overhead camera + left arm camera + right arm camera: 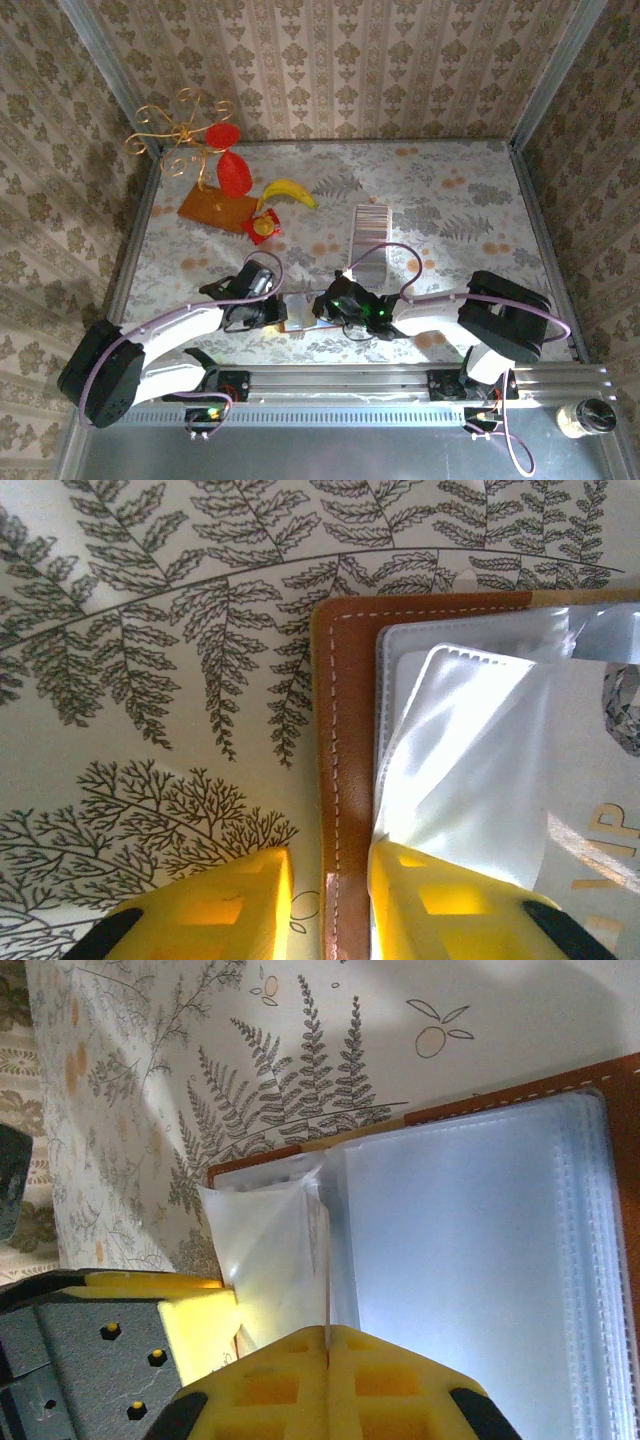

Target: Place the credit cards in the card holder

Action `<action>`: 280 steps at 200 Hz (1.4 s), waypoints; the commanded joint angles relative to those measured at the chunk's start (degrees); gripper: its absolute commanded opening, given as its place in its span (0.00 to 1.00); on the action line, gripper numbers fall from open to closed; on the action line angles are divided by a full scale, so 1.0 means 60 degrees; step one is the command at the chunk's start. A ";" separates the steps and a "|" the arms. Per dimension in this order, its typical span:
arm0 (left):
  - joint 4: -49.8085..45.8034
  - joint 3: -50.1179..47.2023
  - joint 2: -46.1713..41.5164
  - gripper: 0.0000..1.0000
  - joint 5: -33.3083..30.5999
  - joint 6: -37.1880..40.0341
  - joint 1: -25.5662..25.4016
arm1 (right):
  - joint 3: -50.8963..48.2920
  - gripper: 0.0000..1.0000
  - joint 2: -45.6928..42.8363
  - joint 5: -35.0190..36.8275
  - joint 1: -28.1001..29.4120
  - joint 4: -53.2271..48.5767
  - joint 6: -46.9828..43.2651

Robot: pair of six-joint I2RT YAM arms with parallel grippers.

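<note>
the card holder (336, 730) is lying open on the table (150, 700) near the arms, and a credit card is already sitting at it, by a clear sleeve. the left end effector (328, 858) is straddling the leather edge, released. the right end effector (328, 1338) is clenching at a clear sleeve; whether it is gripping it, i cannot tell. with nothing pinning the holder, a sleeve tug is risking dragging it or flipping it closed.

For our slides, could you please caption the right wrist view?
Right gripper pinches a clear plastic sleeve of the open brown leather card holder on fern-print tablecloth.
</note>
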 commanded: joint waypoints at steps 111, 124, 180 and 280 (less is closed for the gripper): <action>-0.0999 -0.0325 -0.0318 0.34 -0.0280 0.0063 -0.0032 | 0.0237 0.00 0.0397 -0.0428 -0.0216 -0.0084 -0.0954; -0.1009 -0.0297 -0.0258 0.34 -0.0271 0.0132 -0.0021 | 0.0193 0.00 0.0437 -0.0729 -0.0406 0.0014 -0.1118; -0.0948 -0.0251 0.0088 0.30 -0.0215 0.0251 -0.0012 | 0.0756 0.00 0.1076 -0.2277 -0.0826 0.0041 -0.1831; -0.0928 -0.0207 0.0481 0.21 -0.0306 0.0397 -0.0011 | 0.0868 0.00 0.0539 -0.2328 -0.1492 -0.1662 -0.2815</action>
